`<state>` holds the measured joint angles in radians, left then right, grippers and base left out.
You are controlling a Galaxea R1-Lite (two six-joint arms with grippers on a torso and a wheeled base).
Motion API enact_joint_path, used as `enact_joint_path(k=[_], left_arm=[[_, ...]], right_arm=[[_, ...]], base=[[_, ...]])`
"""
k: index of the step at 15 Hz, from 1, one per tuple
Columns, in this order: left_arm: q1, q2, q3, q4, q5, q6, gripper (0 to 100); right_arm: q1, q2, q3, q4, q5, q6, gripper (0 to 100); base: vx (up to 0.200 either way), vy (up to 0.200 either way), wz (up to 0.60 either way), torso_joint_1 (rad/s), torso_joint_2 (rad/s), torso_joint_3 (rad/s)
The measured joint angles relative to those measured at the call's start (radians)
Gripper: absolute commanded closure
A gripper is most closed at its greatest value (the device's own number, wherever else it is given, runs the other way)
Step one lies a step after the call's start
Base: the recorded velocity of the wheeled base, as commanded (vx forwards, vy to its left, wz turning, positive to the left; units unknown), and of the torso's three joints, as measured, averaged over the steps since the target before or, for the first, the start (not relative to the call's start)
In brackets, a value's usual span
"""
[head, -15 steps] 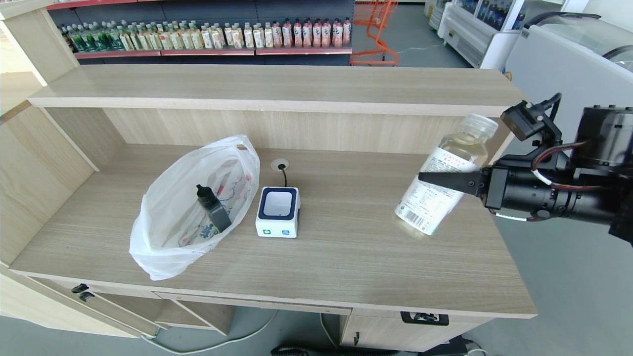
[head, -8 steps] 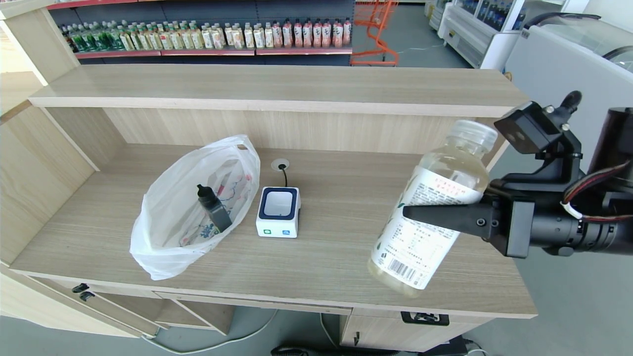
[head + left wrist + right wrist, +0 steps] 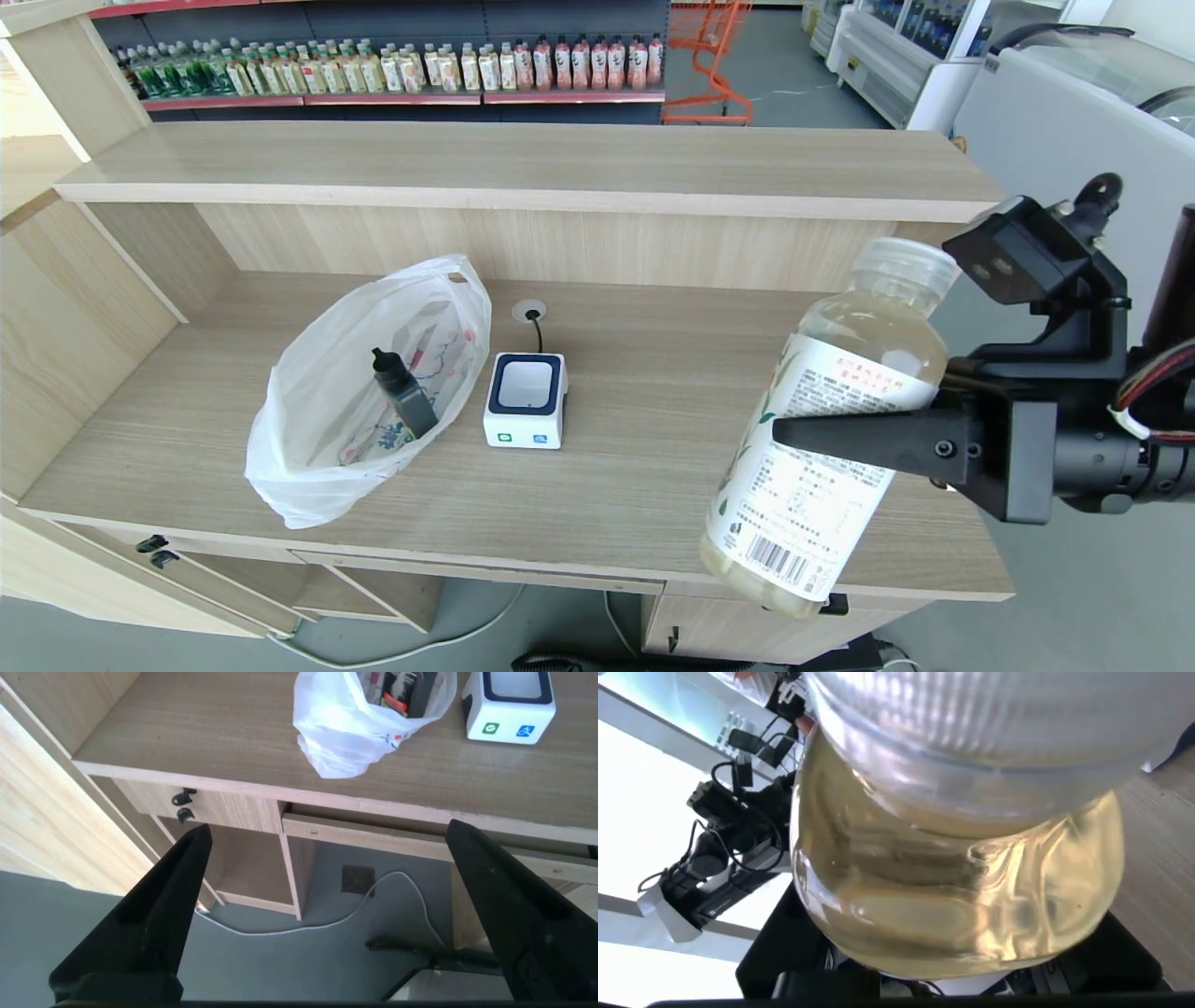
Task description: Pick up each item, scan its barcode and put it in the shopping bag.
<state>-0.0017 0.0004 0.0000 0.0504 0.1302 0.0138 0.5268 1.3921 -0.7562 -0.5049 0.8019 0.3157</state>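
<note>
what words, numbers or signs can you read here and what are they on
Nothing reads clearly enough to quote.
On the bottle: rows of small label print, too small to read.
Near its base: a barcode, digits too small to read.
On the scanner: two small square signs, one green, one blue, no legible words.
In the shopping bag: coloured print, blurred.
On the shelf bottles: labels too small.

Head view: illumination is bright, even and diffuse. Shadows on the tabletop (image 3: 607,467) are faint and soft-edged, seen at the 6 o'clock side of the shopping bag (image 3: 308,467) and the scanner (image 3: 525,425). Straight edges bow near the frame borders, most at 9 and 3 o'clock.

Right wrist view: the bottle (image 3: 962,887) is backlit, its liquid glowing amber against washed-out white.

Left wrist view: the left fingers (image 3: 140,933) read as dark silhouettes.
</note>
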Motion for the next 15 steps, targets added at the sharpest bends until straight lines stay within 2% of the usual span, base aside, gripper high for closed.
enact_joint_path(k=[15], left_arm=[[0.0, 0.0, 0.0, 0.0, 0.0, 0.0, 0]], right_arm=[[0.007, -0.027, 0.021, 0.014, 0.0, -0.001, 100]], base=[[0.0, 0.0, 0.0, 0.0, 0.0, 0.0]])
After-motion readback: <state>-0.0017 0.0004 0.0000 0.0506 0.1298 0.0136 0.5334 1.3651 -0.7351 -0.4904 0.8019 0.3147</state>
